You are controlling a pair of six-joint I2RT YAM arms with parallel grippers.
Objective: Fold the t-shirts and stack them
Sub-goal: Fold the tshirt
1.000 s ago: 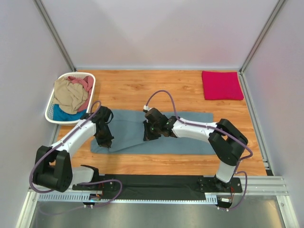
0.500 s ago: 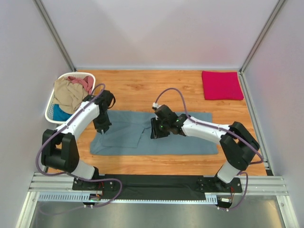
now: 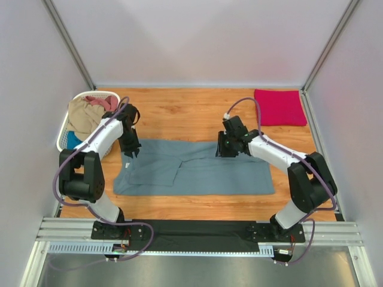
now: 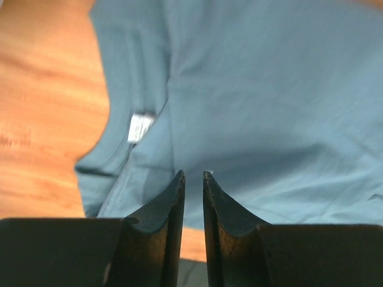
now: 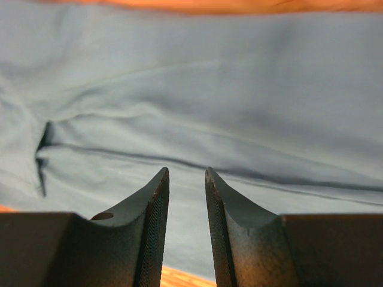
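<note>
- My left jaws hang low over the collar end of the grey-blue t-shirt (image 3: 197, 173). They are parted by only a narrow gap and nothing is between them. My right jaws hover over its far edge near the middle, just as slightly parted and just as empty.
- That shirt lies spread along the middle of the bench (image 3: 179, 110) with a flap doubled over on its left half. The crimson-pink t-shirt (image 3: 279, 107) sits folded in the far right corner, well apart.
- With the gaps this narrow, I judge that coming down for a pinch could push the cloth ahead of my tips and bunch it rather than take it in.
- Near the white collar label (image 4: 140, 127) the fabric is layered. Catching only the top layer would likely peel the fold open, so I would need to bite through all of it.
- If my two grips land at uneven spots along the edge, the next fold would probably come out skewed.
- The wood looks smooth, so the whole shirt may slide when I drag one edge.
- My left arm works just beside the white basket (image 3: 63, 140), which holds the tan t-shirt (image 3: 84, 116), the dusty-pink t-shirt (image 3: 103, 103) and the bright-blue t-shirt (image 3: 73, 142). A wide swing could knock it.
- The bench is orange-brown wood grain, with a black plate and a slotted metal rail along the near edge.
- Plain pale walls close three sides, with aluminium posts in the far corners.
</note>
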